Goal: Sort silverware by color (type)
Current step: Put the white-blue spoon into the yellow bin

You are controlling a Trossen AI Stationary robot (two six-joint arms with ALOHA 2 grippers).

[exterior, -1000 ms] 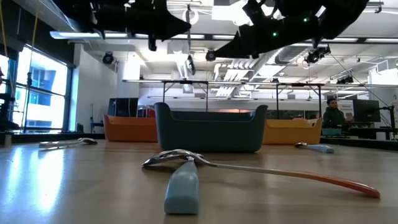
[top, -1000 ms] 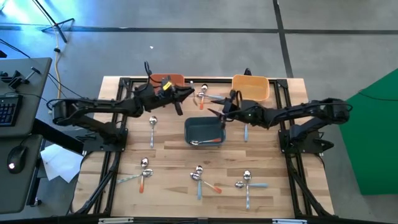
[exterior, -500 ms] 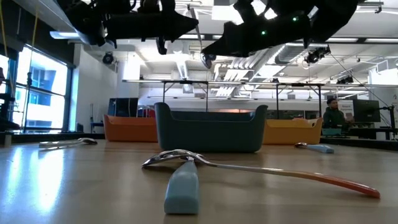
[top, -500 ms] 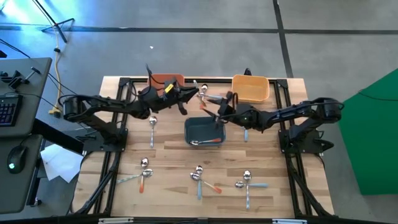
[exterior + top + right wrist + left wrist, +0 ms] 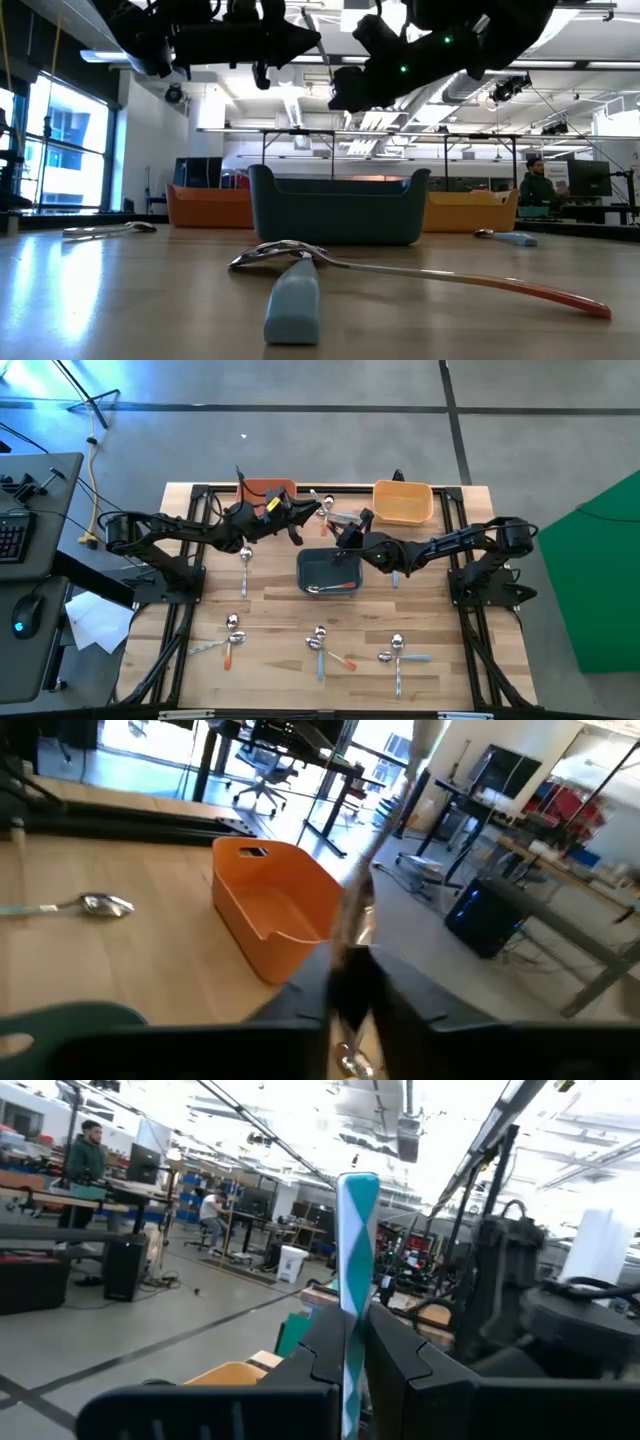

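Note:
A spoon with a light blue handle (image 5: 357, 1230) hangs high over the table's far middle, between my two arms. My left gripper (image 5: 306, 512) is shut on its handle. My right gripper (image 5: 346, 528) has come from the right and is shut on its shiny bowl end (image 5: 350, 925). In the low view both grippers meet above the dark blue bin (image 5: 338, 205). Several other spoons lie flat on the wood, among them a silver one (image 5: 245, 559) and a blue-handled one (image 5: 293, 300). My left gripper pinches the blue handle (image 5: 352, 1342) between its two fingers, which lie across it. The handle's free end (image 5: 358, 1185) sticks out past the fingers. The spoon is lifted clear of the table. My right gripper has the spoon's bowl end (image 5: 348, 945) between its two fingers. The stem and pale handle (image 5: 422, 740) run on away from the fingers. This end too is clear of the table and the bins.
A red-orange bin (image 5: 268, 488) and a yellow-orange bin (image 5: 403, 501) stand at the far edge. The dark blue bin (image 5: 329, 568) holds one spoon. Spoons lie in small groups near the front edge (image 5: 232, 631) (image 5: 318, 644) (image 5: 396, 652).
My left gripper has carried the spoon a little toward the table's right and held it there, tilted with the bowl end lower. My right gripper, open a second ago, has moved left to the spoon's bowl end and shut on it.

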